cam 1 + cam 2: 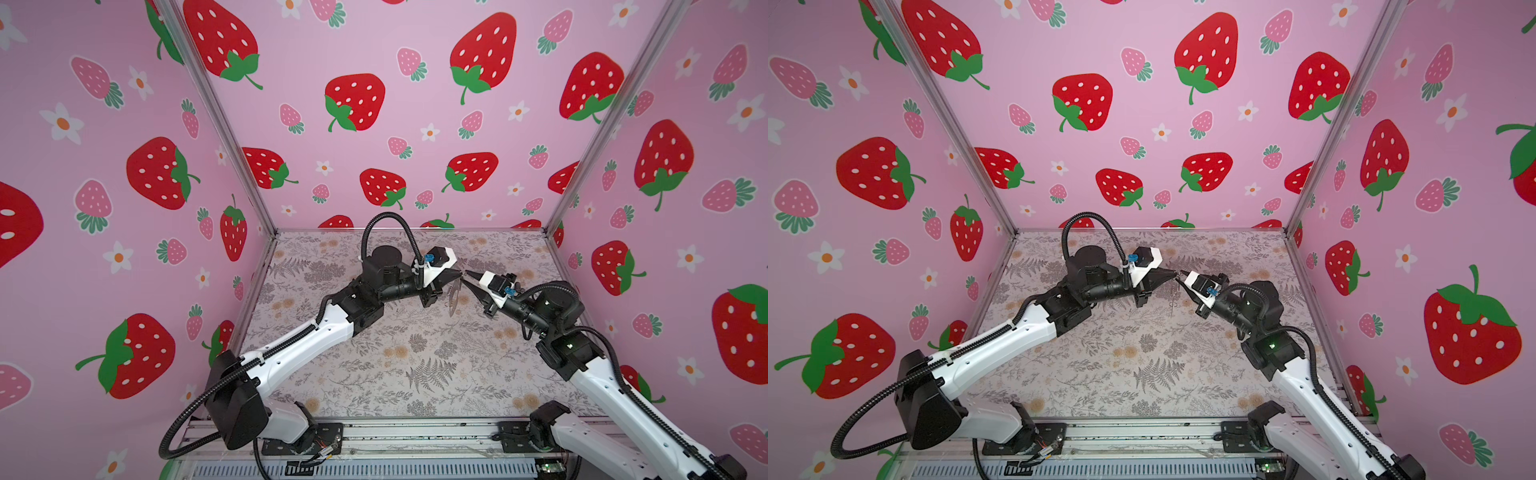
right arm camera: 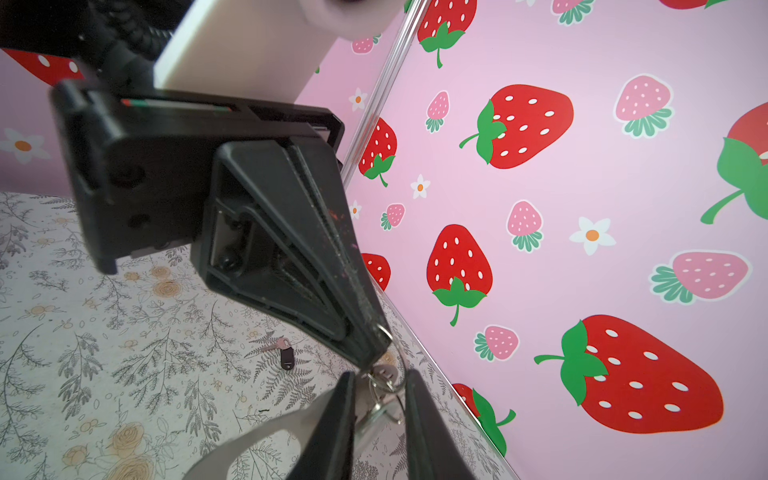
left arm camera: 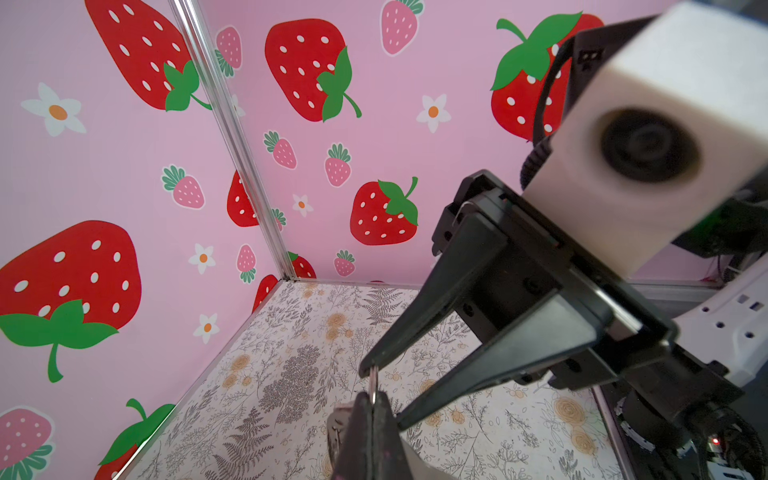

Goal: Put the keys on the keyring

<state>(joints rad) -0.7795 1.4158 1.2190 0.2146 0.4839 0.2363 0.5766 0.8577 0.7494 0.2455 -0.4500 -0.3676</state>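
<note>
Keyring up in the air, near the middle in both top views, its grey crescent plate dangling clear above the floral mat! Starting on the left: the left gripper is clamped tight, no gap between its fingers. It is pinching one small silver ring at the top of the keyring and bearing the whole thing. Over to the right: the right gripper is nose to nose with it, fingers parted a little. In the right wrist view they straddle the cluster of rings just under the left's tip. In the left wrist view one fingertip sits right against the pinched ring, yet nothing is squeezed between them. And the keys, one black-headed, one plain, lie touching on the mat, well apart from both grippers.
</note>
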